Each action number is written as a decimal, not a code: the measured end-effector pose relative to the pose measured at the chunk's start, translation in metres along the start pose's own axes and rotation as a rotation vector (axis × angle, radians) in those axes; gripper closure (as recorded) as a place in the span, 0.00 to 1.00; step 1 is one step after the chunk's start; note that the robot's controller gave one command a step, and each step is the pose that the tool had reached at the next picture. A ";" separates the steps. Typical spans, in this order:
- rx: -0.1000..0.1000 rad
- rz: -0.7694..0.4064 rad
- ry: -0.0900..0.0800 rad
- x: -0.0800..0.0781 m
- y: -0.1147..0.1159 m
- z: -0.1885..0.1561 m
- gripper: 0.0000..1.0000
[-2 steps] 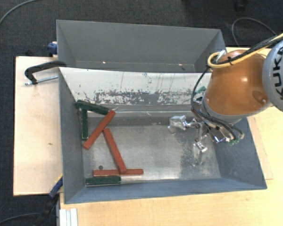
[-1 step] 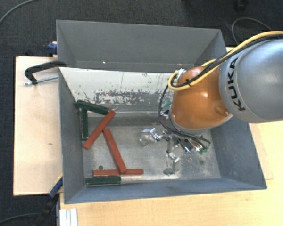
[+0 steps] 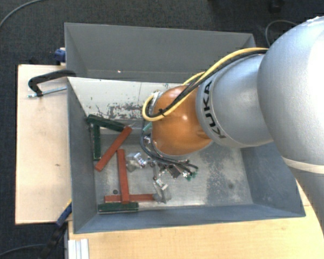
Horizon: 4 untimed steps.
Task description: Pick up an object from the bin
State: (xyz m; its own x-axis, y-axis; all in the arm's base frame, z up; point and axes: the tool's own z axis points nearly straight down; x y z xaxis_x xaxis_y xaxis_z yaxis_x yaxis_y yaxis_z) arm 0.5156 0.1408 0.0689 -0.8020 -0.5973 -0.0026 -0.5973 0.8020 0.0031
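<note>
My gripper (image 3: pixel 149 177) hangs low over the bin floor, left of the middle, below the arm's orange cover. Its two metal fingers stand apart, open, and I see nothing between them. One fingertip (image 3: pixel 161 192) is right by the end of the short leg of a red L-shaped bar (image 3: pixel 121 178). The other fingertip (image 3: pixel 134 161) lies just right of that bar's long leg. A straight red bar (image 3: pixel 113 149) lies slanted to the upper left of the gripper.
A green L-shaped bar (image 3: pixel 97 133) lies by the bin's left wall. A short green bar (image 3: pixel 117 207) lies along the front wall. The arm's big grey body covers the bin's right and upper part.
</note>
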 end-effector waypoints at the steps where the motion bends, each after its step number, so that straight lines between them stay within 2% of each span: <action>1: 0.007 -0.131 0.004 -0.045 0.016 -0.002 0.00; 2: 0.003 -0.069 -0.009 -0.086 0.046 -0.034 0.00; 3: 0.004 -0.611 -0.004 -0.089 0.038 -0.002 0.00; 4: 0.004 -0.610 -0.005 -0.090 0.038 -0.005 1.00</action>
State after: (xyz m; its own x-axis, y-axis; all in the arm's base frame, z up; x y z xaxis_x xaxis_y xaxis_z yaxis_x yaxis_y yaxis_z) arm 0.5655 0.2248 0.0741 -0.3154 -0.9489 -0.0072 -0.9489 0.3155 -0.0043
